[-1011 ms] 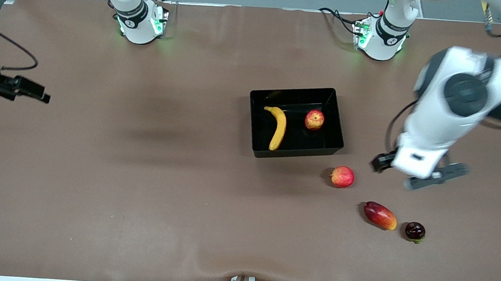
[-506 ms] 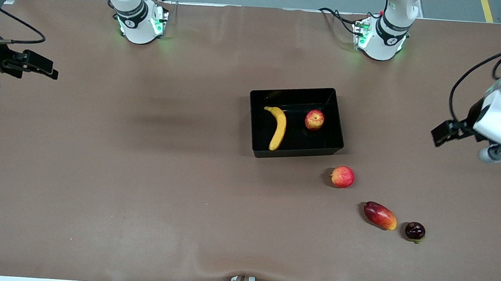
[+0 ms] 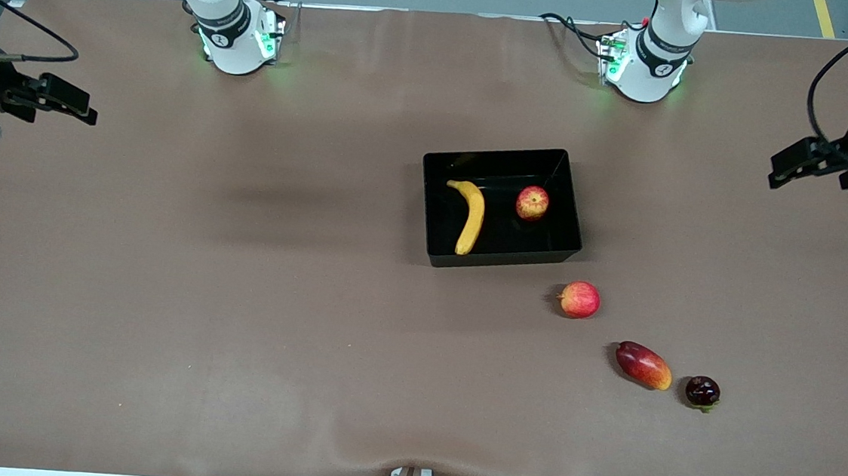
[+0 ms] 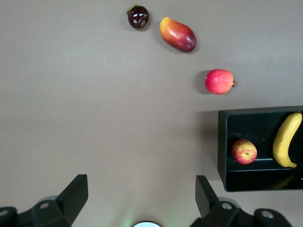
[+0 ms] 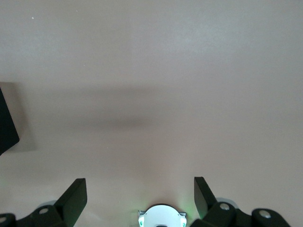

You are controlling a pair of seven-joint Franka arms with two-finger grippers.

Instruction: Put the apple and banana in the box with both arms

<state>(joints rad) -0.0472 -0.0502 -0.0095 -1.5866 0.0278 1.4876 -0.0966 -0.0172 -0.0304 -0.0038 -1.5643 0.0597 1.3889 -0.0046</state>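
Both arms drawn out to the table's ends, up in the air, holding nothing. Left gripper (image 4: 139, 198) over bare table at the left arm's end, fingers (image 4: 75, 191) spread wide, nothing between them. Right gripper (image 5: 137, 196) over bare table at the right arm's end, likewise spread wide and empty. Box (image 3: 498, 252) well apart from both, about mid-table, somewhat closer to the left gripper than to the right. Banana (image 3: 470, 217) lying flat in the box on the side toward the right arm; apple (image 3: 532, 203) in the same box on the side toward the left arm, just beside the banana, not touching it. From the left wrist view, box (image 4: 221, 146) at the frame's edge with apple (image 4: 244, 151) and banana (image 4: 286, 140) inside. Outside the box, toward the left arm's end and nearer the front camera: pinkish-red round fruit (image 3: 579, 299) near the box's corner, then mango (image 3: 643, 365), then small dark fruit (image 3: 702, 391) just beside the mango. Wide bare tabletop (image 3: 200, 288) under and around the right gripper; open tabletop also between the left gripper and the box wall.
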